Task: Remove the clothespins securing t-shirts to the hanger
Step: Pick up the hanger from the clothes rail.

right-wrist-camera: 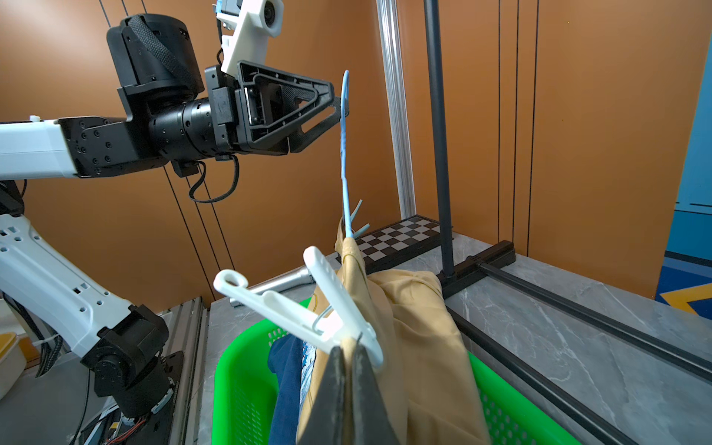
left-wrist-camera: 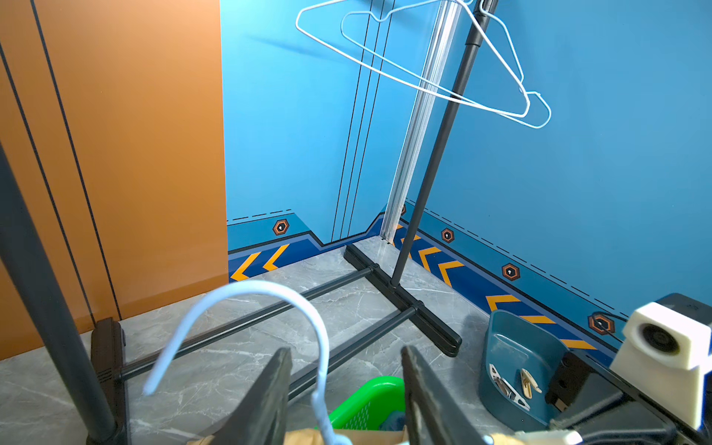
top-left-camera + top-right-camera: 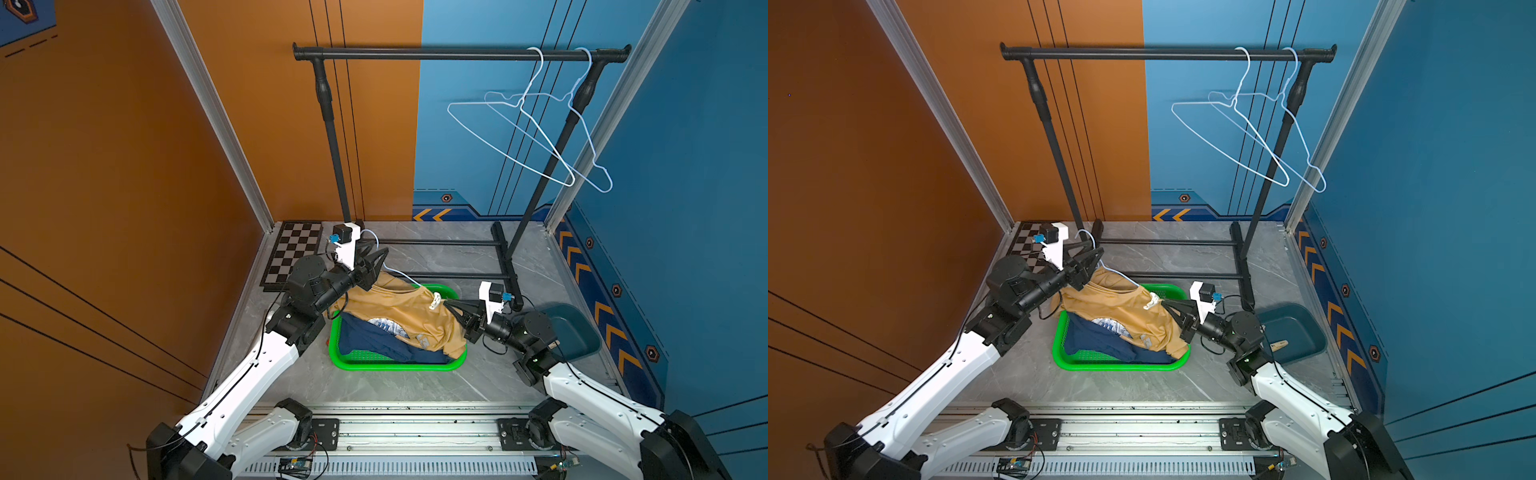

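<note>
Marble tabletop (image 3: 415, 386): right gripper (image 1: 348, 351) clamped on yellow t-shirt (image 1: 416, 327) by clothespin (image 1: 337, 294), left gripper (image 2: 345, 348) part-open round hanger (image 2: 254, 287); ungripped, it may swing.

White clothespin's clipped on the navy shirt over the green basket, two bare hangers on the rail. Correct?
No: the white clothespin grips the mustard-yellow t-shirt, not the navy t-shirt, as the right wrist view shows. The green basket below and two bare hangers on the rail hold.
</note>
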`<action>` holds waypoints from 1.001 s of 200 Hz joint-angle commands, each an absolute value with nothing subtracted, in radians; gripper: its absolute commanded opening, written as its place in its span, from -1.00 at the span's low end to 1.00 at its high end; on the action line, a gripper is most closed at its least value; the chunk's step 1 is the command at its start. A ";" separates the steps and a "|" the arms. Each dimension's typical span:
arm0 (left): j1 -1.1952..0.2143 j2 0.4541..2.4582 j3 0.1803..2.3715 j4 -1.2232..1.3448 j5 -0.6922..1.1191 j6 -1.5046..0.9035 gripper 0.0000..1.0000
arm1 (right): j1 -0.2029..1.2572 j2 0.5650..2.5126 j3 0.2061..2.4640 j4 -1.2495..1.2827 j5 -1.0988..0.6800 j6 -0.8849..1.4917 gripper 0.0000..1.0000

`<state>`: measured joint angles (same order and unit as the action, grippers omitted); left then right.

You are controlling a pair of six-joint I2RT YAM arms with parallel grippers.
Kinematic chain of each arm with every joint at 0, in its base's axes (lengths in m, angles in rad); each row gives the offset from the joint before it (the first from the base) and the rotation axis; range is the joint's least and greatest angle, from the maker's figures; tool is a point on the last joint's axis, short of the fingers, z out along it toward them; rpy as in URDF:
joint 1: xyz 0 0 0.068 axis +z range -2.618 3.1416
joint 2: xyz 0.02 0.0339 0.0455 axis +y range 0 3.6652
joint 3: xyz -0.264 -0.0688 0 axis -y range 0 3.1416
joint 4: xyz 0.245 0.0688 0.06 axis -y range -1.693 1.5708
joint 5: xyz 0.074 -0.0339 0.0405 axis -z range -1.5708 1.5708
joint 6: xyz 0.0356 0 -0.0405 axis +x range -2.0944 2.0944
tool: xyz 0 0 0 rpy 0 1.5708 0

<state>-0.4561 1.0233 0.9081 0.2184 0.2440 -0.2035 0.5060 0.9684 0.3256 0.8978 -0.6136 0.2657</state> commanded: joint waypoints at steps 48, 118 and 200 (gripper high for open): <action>-0.452 1.056 0.890 0.244 0.274 -0.230 -0.25 | 0.508 0.947 0.334 0.920 -0.595 0.264 -1.00; -0.457 1.065 0.894 0.256 0.272 -0.238 -0.67 | 0.508 0.951 0.344 0.888 -0.604 0.248 -1.00; -0.451 1.034 0.890 0.255 0.274 -0.210 -1.00 | 0.505 0.807 0.438 0.407 -0.586 0.035 0.12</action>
